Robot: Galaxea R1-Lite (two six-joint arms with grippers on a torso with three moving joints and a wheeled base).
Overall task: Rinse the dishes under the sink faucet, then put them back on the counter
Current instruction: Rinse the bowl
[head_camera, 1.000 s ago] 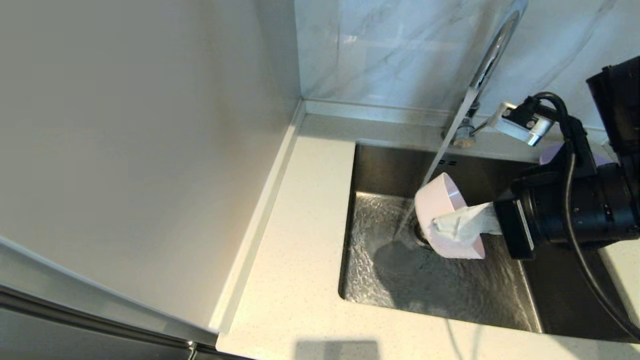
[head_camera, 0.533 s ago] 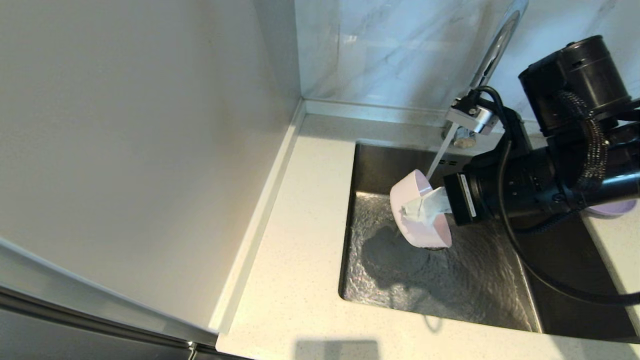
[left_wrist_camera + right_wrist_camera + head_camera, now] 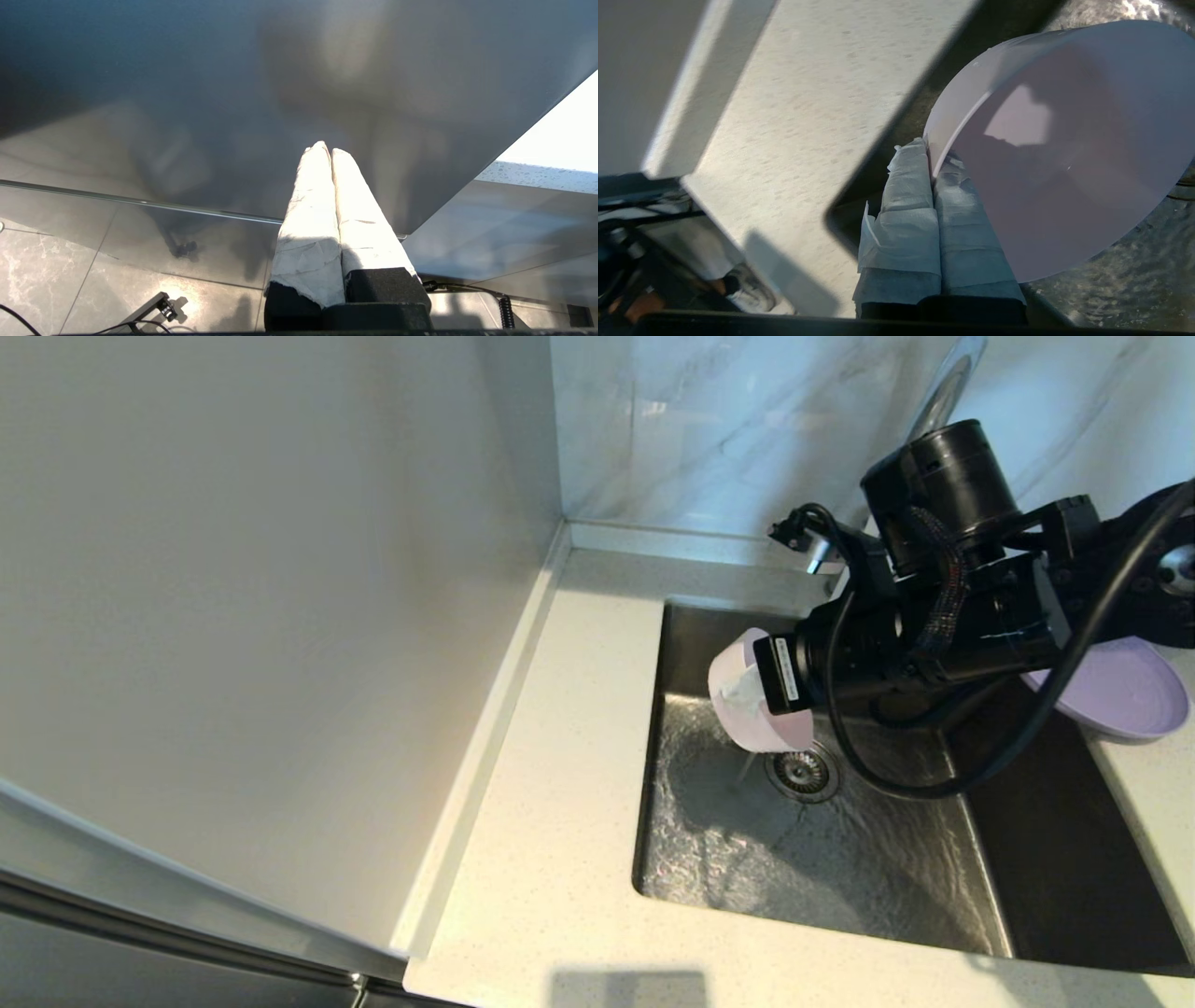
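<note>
While your right gripper [image 3: 747,686] pinches the pink bowl [image 3: 738,705] over the sink [image 3: 934,896], the plate [image 3: 1120,695] sits on the counter [image 3: 560,756]; your left gripper [image 3: 329,151] is clenched, empty

A white, grey-veined marble wall [image 3: 728,429] rose behind the worktop, catching soft reflections. It met a plain, pale side wall [image 3: 233,616] at an inside corner on the left, where a low raised strip ran along the foot of both walls. Near the lower left corner a metal-edged panel [image 3: 168,905] crossed at a slant. In the left wrist view, glossy grey marble floor tiles [image 3: 70,275] mirrored bright light, and a dark cable lay there.
</note>
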